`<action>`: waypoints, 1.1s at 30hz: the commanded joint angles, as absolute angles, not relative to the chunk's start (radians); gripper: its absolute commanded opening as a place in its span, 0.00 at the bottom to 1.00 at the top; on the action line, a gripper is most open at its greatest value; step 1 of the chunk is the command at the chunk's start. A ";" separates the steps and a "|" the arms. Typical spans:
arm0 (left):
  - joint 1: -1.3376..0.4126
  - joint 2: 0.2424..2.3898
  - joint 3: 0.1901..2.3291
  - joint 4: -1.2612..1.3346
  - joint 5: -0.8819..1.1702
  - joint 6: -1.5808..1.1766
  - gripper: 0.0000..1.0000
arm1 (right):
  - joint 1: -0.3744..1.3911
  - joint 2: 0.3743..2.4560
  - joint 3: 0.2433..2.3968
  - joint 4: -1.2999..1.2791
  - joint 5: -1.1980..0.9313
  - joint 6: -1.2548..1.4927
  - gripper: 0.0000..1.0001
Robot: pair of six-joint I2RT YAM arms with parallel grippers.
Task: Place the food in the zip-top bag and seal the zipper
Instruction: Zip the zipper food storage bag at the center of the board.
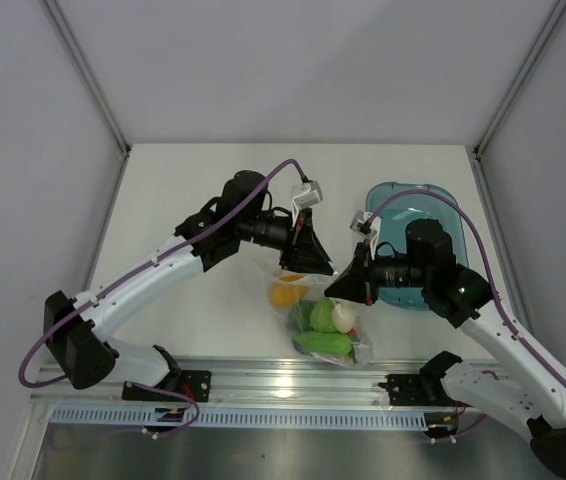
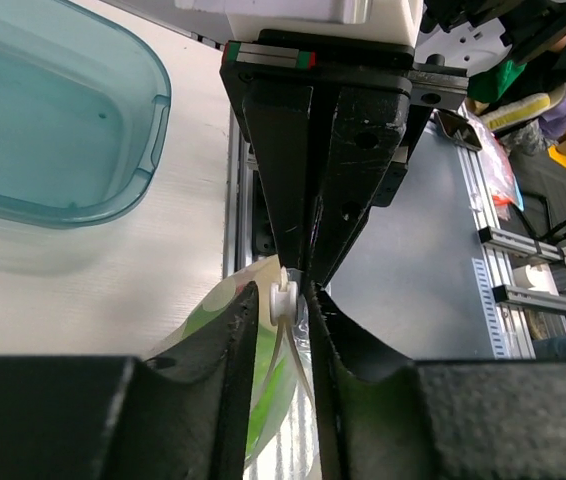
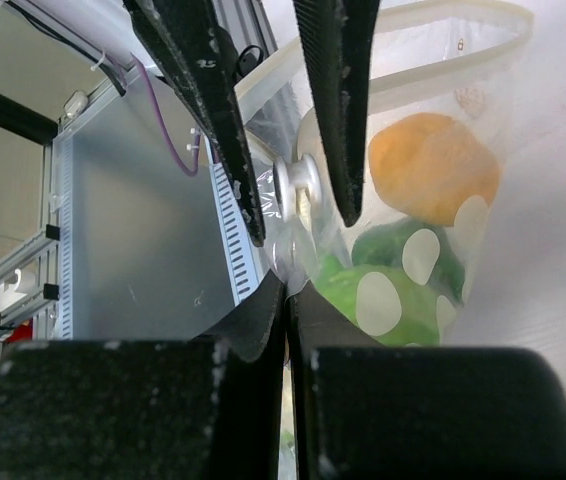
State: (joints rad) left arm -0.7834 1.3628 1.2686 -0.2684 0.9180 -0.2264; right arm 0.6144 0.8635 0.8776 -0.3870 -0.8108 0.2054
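Top external, left gripper (image 1: pixel 313 266): reaches in from the left over the top of the zip-top bag (image 1: pixel 361 348), tip to tip with the right gripper (image 1: pixel 338 285)
Top external, bag: hangs by its top edge above the white table (image 1: pixel 193 190) near the front rail, between the two arms
Top external, food (image 1: pixel 321 318): inside the bag; green pieces and a white piece together, an orange fruit (image 1: pixel 285 293) at the left side
Top external, tray (image 1: pixel 395 187): teal, translucent, on the table behind the right arm's wrist

Left wrist, left gripper (image 2: pixel 285 300): jaws narrow, one finger on each side of the white slider (image 2: pixel 283 296) on the zipper; whether the pads press it cannot be told
Left wrist, right gripper (image 2: pixel 308 262): faces in from above, fingers closed together on the bag's top edge just beside the slider
Left wrist, bag (image 2: pixel 263 400): hangs below the slider, green showing through the film
Left wrist, tray (image 2: pixel 143 150): upper left, apart from the bag

Right wrist, right gripper (image 3: pixel 286 295): jaws closed, pinching the bag film at their tips
Right wrist, left gripper (image 3: pixel 303 222): comes in from above, fingers flanking the slider (image 3: pixel 298 185), thin slivers of film visible on both sides
Right wrist, zipper (image 3: pixel 498 20): pale strip along the bag's upper edge
Right wrist, food: orange fruit (image 3: pixel 433 165) above green pieces (image 3: pixel 393 300), all behind film printed with white spots
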 commanded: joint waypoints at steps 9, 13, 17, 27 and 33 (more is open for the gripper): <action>-0.792 1.364 1.319 -0.298 0.937 -0.195 0.01 | 0.620 0.844 0.945 -0.385 -0.789 0.178 0.00; -0.790 1.342 1.304 -0.298 0.920 -0.198 0.01 | 0.621 0.856 0.954 -0.413 -0.773 0.157 0.26; -0.792 1.324 1.302 -0.302 0.907 -0.193 0.01 | 0.620 0.885 0.971 -0.426 -0.790 0.147 0.41; -0.796 1.310 1.295 -0.278 0.940 -0.207 0.01 | 0.620 0.943 0.977 -0.377 -0.821 0.153 0.40; -0.796 1.304 1.290 -0.285 0.953 -0.201 0.00 | 0.620 0.992 0.994 -0.341 -0.851 0.155 0.31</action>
